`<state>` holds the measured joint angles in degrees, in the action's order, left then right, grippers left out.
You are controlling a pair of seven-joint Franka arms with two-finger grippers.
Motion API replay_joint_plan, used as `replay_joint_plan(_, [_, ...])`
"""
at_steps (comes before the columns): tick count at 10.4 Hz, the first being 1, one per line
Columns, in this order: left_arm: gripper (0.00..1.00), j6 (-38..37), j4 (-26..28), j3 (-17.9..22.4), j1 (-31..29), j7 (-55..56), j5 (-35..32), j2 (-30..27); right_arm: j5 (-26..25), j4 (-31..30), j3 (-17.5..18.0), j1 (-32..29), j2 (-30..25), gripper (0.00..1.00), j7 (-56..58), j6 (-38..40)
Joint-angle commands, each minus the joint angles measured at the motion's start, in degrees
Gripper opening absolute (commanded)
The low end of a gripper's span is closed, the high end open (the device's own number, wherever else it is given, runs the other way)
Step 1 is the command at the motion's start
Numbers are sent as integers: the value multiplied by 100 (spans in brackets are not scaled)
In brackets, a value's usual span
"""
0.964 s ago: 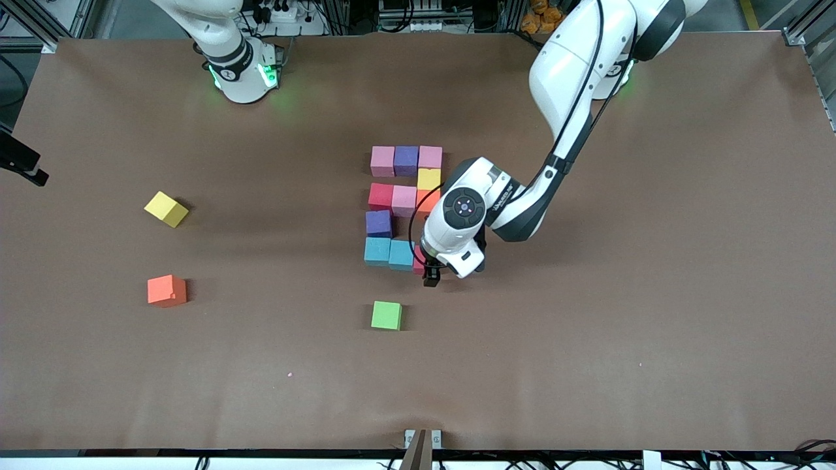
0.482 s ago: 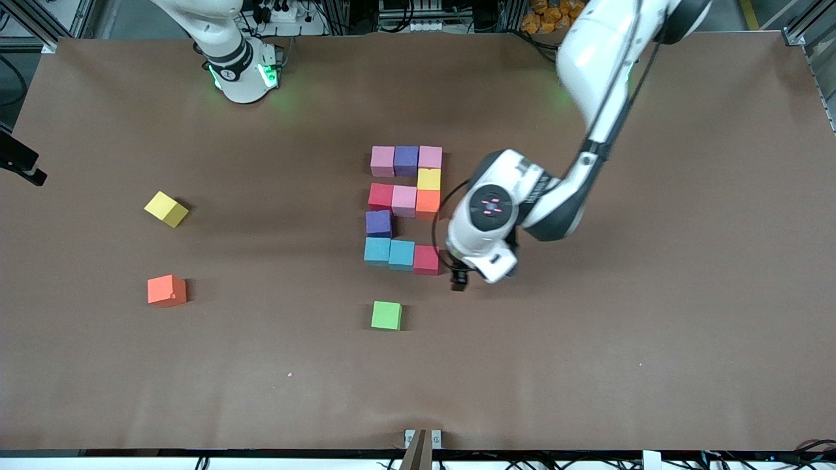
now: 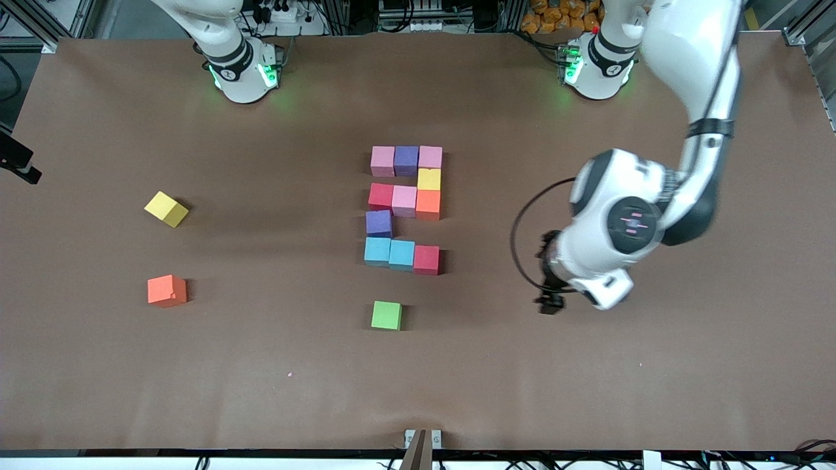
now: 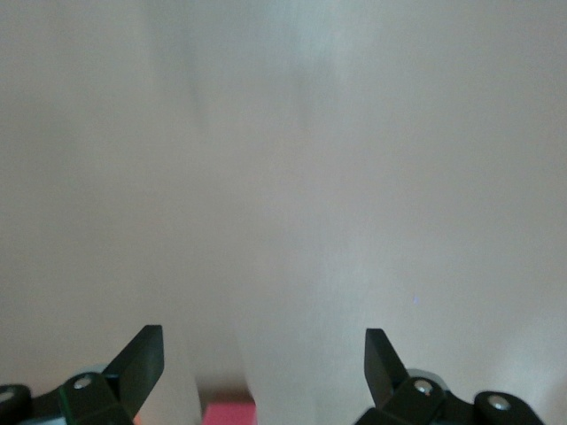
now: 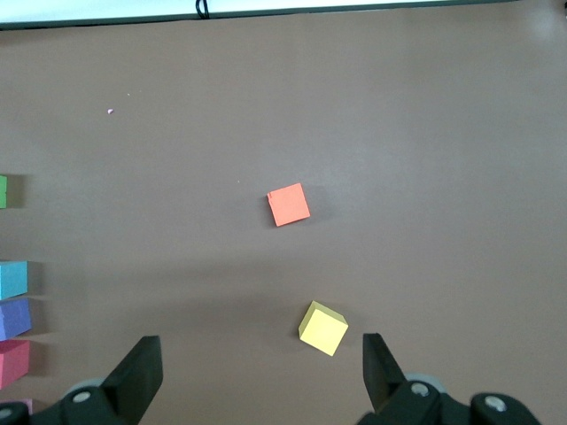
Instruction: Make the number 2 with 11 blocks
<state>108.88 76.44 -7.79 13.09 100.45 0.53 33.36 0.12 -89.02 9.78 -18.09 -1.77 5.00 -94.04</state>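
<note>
Eleven blocks lie together mid-table as the number 2 (image 3: 403, 201). A pink (image 3: 383, 161), a purple (image 3: 405, 160) and a pink block (image 3: 430, 157) make the row farthest from the front camera. The row nearest it is two light blue blocks (image 3: 389, 252) and a red block (image 3: 426, 259). My left gripper (image 3: 548, 303) is open and empty, over bare table toward the left arm's end. In the left wrist view the left gripper (image 4: 264, 363) frames a sliver of the red block (image 4: 229, 413). My right gripper (image 5: 257, 372) waits open, high over the table.
A green cube (image 3: 386, 315) sits alone, nearer the front camera than the digit. A loose yellow cube (image 3: 166, 209) and a loose orange cube (image 3: 166, 290) lie toward the right arm's end. The yellow cube (image 5: 323, 328) and orange cube (image 5: 289, 204) also show in the right wrist view.
The left gripper has drawn away from the red block at the digit's corner and swung toward the left arm's end. The red block stays in its row.
</note>
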Motion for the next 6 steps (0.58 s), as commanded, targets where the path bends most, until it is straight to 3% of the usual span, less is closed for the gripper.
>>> replay_joint_plan(1, [100, -104, 213, -56, -647, -1005, -97, -303, -65, 69, 6, 69, 45, 100, 27, 105])
replay_joint_plan(4, [100, -314, 248, -56, -1001, -1894, -97, -523, -74, 51, 6, 148, 54, 100, 53, 228])
replay_joint_plan(6, [100, -455, 651, -47, -1010, -2623, -106, -812, -91, 51, 6, 262, 106, 100, 36, 237])
